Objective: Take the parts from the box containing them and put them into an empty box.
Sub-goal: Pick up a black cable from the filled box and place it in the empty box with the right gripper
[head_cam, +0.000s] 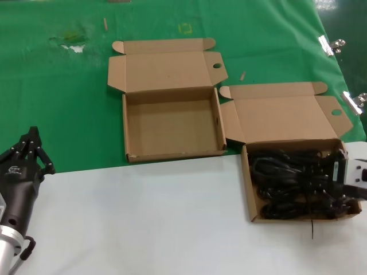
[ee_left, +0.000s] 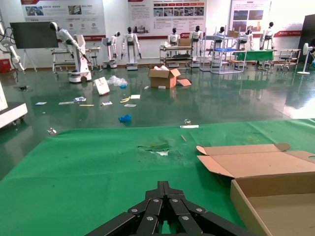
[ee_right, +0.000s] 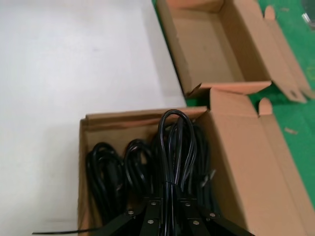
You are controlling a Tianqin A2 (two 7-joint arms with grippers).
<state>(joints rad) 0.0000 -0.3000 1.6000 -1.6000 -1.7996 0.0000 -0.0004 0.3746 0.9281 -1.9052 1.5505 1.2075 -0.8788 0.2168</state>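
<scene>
Jaws clamped around cable coil (ee_right: pixel 176 147)

The empty box (head_cam: pixel 172 123) lies open from above, its lid (head_cam: pixel 166 71) folded back toward 12 o'clock. The full box (head_cam: pixel 295 180) stands at its 4 o'clock, corners nearly touching, its lid (head_cam: pixel 284 117) lying flat beyond the far side. Cables (head_cam: pixel 298 183) crowd that tray. White table (head_cam: pixel 143 217) stretches bare toward 7 o'clock.

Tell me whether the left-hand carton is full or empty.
Empty. The left carton, lid open, shows only bare cardboard floor; the cables all lie in the right carton.
</scene>
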